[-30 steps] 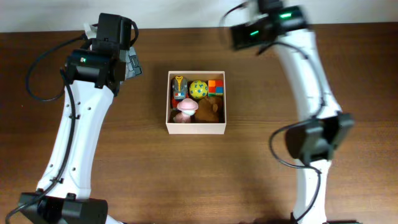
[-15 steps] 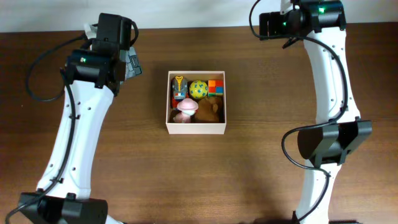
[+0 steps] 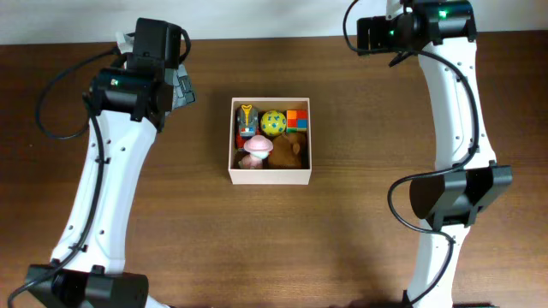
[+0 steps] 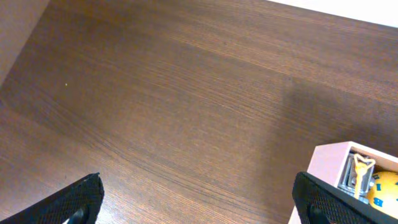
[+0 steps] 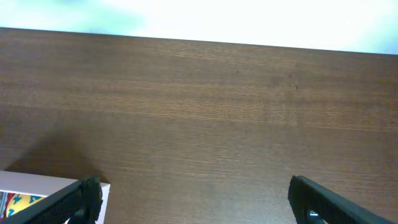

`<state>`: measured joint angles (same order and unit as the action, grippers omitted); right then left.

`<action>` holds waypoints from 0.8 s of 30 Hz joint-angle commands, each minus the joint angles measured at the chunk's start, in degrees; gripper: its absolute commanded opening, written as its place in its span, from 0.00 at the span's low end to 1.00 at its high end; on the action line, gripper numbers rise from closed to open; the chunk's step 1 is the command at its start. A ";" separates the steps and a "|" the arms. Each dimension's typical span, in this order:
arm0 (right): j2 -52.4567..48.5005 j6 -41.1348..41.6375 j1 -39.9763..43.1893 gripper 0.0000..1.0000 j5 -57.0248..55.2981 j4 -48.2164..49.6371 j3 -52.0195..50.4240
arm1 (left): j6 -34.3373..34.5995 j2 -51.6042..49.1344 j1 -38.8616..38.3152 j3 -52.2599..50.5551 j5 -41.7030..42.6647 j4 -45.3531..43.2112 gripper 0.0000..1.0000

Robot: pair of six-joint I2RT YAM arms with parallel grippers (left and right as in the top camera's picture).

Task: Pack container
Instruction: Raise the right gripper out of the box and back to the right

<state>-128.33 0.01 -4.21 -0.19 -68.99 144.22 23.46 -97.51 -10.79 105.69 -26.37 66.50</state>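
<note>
Since no loose toy is seen anywhere on the table (image 3: 257, 248), the packing is judged to be at or very near its end. At the far left, the left hand (image 4: 198, 186) is held above bare wood towards the back of the table, well apart from the box; its fingers (image 4: 78, 200) are spread wide, with nothing between them. The container (image 3: 270, 178) is found at the middle of the table, between the two arms and touched by neither. Inside it, a yellow-and-grey toy (image 3: 247, 120) is lodged in the back left corner, with a pink toy (image 3: 256, 149) in front of it. A spotted yellow ball (image 3: 273, 122) is set at the middle of the back row. To the right, a block of red, orange and blue (image 3: 296, 118) fills the back corner, and a brown plush (image 3: 293, 151) is pressed against the pink toy in front. Very little of the tan floor is left showing. At the far right, the right hand (image 5: 194, 185) is held near the table's rear edge, likewise well apart from the box, spread wide and empty. For the next move, little more is thought to be needed than a check that nothing rides above the rim. No brand, label or writing can be read. Blue marks are noted on the yellow-and-grey toy in the left wrist view, but they are too small to be made out.
</note>
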 commanded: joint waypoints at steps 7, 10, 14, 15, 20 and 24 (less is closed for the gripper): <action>0.37 -5.60 0.20 0.99 -6.49 -0.04 0.55 | 0.72 -0.31 0.09 0.11 0.04 0.09 0.99; 0.37 -5.60 0.20 0.99 -6.49 -0.04 0.55 | 0.72 -0.31 0.09 0.11 0.04 0.09 0.99; 0.37 -5.60 0.20 0.99 -6.49 -0.04 0.55 | 0.72 -0.31 0.09 0.11 0.02 0.09 0.99; 0.37 -5.60 0.20 0.99 -6.51 -0.04 0.55 | 0.72 -0.31 0.09 0.11 0.04 0.09 0.99; 0.37 -5.60 0.22 0.99 -6.51 0.04 0.52 | 0.72 -0.31 0.09 0.11 0.04 0.09 0.99; 2.01 -5.57 0.04 0.99 -5.84 1.49 0.55 | 0.72 -0.31 0.09 0.11 0.04 0.07 0.99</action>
<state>-128.31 -5.19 -4.21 -5.58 -68.12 144.22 23.46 -97.51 -10.79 105.69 -26.37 66.50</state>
